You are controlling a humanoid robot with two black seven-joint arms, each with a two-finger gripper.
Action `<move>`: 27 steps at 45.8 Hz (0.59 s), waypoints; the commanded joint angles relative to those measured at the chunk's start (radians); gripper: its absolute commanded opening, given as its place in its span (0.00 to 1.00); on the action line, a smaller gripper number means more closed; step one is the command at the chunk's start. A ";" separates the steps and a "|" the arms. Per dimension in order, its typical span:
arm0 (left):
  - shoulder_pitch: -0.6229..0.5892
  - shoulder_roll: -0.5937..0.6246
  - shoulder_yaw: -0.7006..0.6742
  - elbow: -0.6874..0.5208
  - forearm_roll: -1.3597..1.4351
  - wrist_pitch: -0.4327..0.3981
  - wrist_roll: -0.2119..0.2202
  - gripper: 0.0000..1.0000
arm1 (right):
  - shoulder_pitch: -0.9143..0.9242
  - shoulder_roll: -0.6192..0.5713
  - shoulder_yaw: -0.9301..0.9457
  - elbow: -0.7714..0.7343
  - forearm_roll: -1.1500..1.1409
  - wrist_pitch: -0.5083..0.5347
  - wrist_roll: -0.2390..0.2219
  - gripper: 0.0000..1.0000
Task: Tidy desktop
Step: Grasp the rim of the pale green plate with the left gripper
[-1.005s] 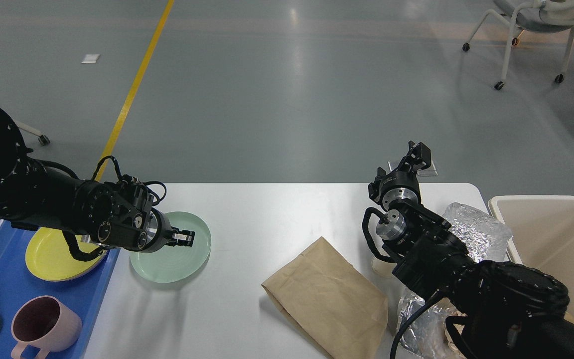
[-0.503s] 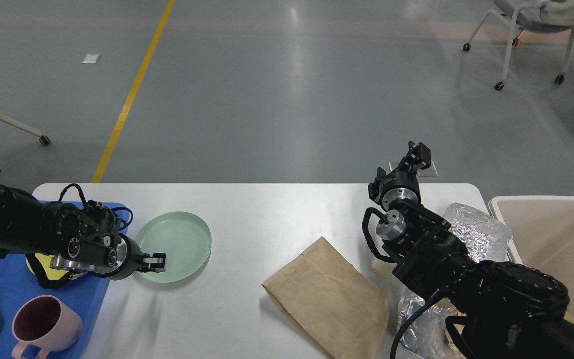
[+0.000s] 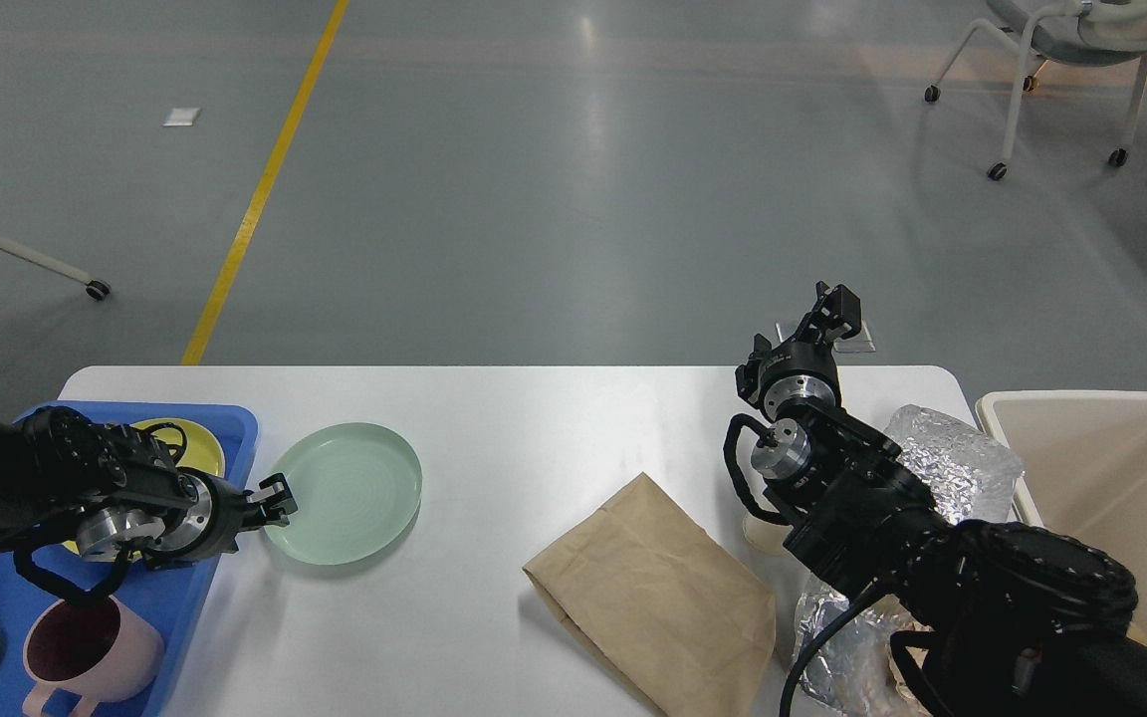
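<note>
Now your left tool (image 3: 273,496) has pulled back to the plate (image 3: 344,493) rim, fingers apart, gripping nothing. Right tool (image 3: 832,311): open and empty; the plate remains on the tabletop (image 3: 534,438).

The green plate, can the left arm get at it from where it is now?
Probably yes: the left gripper sits open right at the green plate's left rim, and nothing on the desktop lies between them.

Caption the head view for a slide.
Left gripper at the green plate's rim on the desktop; right gripper idle.
</note>
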 commanded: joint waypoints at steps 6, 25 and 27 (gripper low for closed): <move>0.069 0.001 -0.078 0.030 -0.066 0.003 -0.002 0.54 | 0.000 0.000 0.000 0.000 0.000 0.000 0.000 1.00; 0.163 -0.007 -0.165 0.127 -0.066 0.012 0.000 0.39 | 0.000 0.000 0.000 0.000 0.000 0.000 0.000 1.00; 0.166 -0.007 -0.165 0.128 -0.066 0.012 0.000 0.38 | 0.000 0.000 0.000 0.000 0.000 0.000 0.000 1.00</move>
